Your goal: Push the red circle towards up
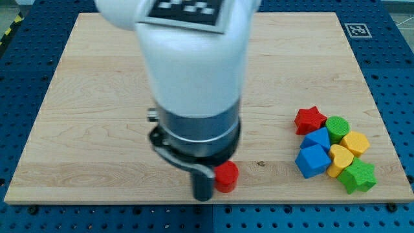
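Note:
The red circle [226,176] lies near the board's bottom edge, a little right of centre. My tip [204,197] rests on the board just left of and slightly below the red circle, touching or almost touching its left side. The arm's large white and dark body [194,77] fills the middle of the view and hides the board behind it.
A cluster of blocks sits at the view's right: a red star [310,120], a green circle [337,127], a yellow block [355,142], two blue blocks [317,138] [312,160], a yellow heart [340,158] and a green star [358,176]. The wooden board's bottom edge [129,202] is close below the tip.

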Robot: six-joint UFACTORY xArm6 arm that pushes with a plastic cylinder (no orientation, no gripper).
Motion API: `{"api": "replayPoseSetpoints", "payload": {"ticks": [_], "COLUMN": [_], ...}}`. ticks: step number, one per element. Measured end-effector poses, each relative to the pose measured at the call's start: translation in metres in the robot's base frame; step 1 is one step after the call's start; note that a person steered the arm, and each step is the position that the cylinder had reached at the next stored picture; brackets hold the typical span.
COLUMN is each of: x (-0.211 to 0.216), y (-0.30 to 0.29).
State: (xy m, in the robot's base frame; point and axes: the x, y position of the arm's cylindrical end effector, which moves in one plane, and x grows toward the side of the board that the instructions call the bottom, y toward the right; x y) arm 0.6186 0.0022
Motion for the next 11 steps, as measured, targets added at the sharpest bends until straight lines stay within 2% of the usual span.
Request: {"api": "replayPoseSetpoints", "payload": {"ticks": [1,2,3,4,5,7,9,10,11], "x": [0.0,-0.05,-0.074,-0.071,-0.021,-0.002,0.0,-0.009,-0.048], "y": [0.004,0.028,0.037,0.037,0.037,0.035,0.072,0.071,0.071]}}
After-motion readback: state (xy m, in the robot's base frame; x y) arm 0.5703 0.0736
